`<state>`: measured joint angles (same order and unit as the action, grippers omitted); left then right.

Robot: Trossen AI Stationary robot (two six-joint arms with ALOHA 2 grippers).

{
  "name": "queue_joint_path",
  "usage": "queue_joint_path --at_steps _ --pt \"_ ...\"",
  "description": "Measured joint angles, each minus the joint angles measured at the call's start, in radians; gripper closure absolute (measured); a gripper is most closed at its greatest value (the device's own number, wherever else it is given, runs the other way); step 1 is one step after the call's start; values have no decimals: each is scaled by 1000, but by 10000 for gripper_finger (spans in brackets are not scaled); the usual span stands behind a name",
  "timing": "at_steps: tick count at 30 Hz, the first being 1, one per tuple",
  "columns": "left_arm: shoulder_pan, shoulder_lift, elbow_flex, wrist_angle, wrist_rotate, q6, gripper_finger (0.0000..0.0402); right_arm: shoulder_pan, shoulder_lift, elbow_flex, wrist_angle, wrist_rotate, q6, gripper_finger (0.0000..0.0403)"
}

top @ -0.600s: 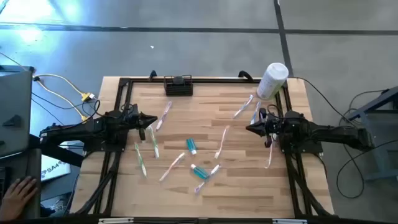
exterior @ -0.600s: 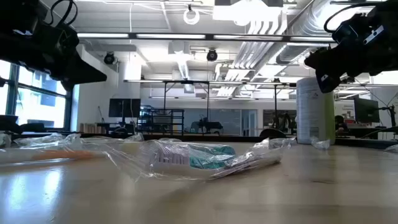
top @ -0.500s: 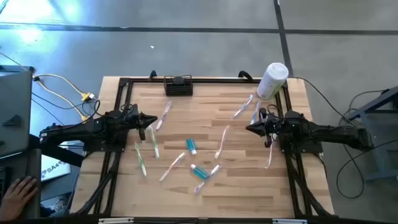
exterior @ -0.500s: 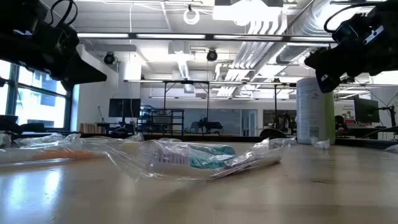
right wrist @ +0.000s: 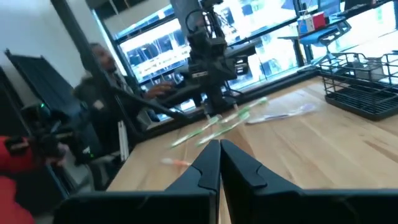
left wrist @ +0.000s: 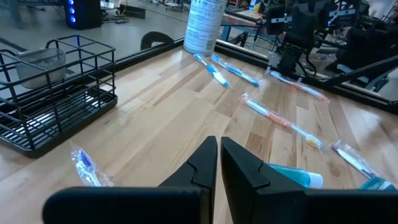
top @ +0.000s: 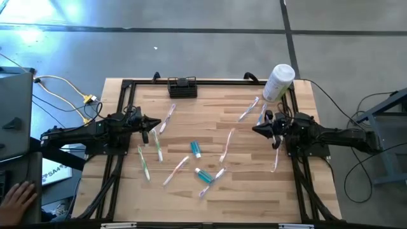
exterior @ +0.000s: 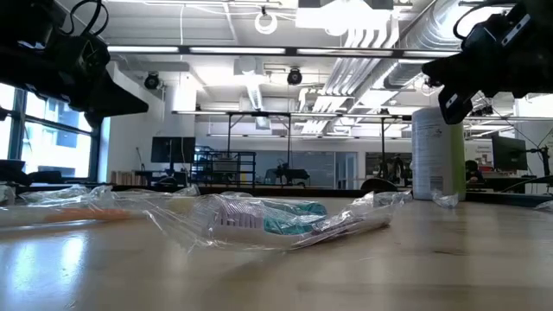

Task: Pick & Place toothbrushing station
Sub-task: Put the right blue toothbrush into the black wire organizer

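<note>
The toothbrushing station [top: 182, 88], a small black wire rack, stands on its base at the table's far edge, left of the middle; it also shows in the left wrist view [left wrist: 56, 93] and the right wrist view [right wrist: 360, 87]. My left gripper [top: 158, 123] hovers shut over the table's left part, pointing toward the right, with nothing between its fingers [left wrist: 219, 140]. My right gripper [top: 255, 130] hovers shut over the right part, pointing toward the left, and holds nothing [right wrist: 219, 143]. Both stand well above the tabletop in the low view.
Several wrapped toothbrushes [top: 177, 170] and two teal toothpaste tubes [top: 196, 149] lie scattered across the middle of the table. A tall white cylindrical container [top: 278, 81] stands at the far right corner. A person's hand [top: 16, 200] shows off the table's near left.
My right gripper has risen a little above the table's right part and stays shut. The left arm and the things on the table have kept still.
</note>
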<state>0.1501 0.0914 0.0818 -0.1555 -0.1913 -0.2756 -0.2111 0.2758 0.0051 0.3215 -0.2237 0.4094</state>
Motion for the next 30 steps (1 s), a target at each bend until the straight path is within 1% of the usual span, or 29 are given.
queue_joint_path --at_steps 4,8,13,15,19,24,30 --pt "0 0 0 0 -1 9 380 0 0 0 6 18 63 399" --pt "0 0 0 0 -1 9 380 0 0 0 12 12 181 399" --pt "0 0 0 0 -2 9 380 0 0 5 74 8 312 399" --pt "0 0 0 0 -2 8 380 0 1 24 61 6 319 399" --pt "0 0 0 0 -2 -19 380 9 8 94 50 -11 250 400" --pt "0 0 0 8 -2 -47 380 22 50 226 -118 1 187 400" --pt "0 0 -2 39 -3 -47 380 39 157 467 -512 62 152 401"
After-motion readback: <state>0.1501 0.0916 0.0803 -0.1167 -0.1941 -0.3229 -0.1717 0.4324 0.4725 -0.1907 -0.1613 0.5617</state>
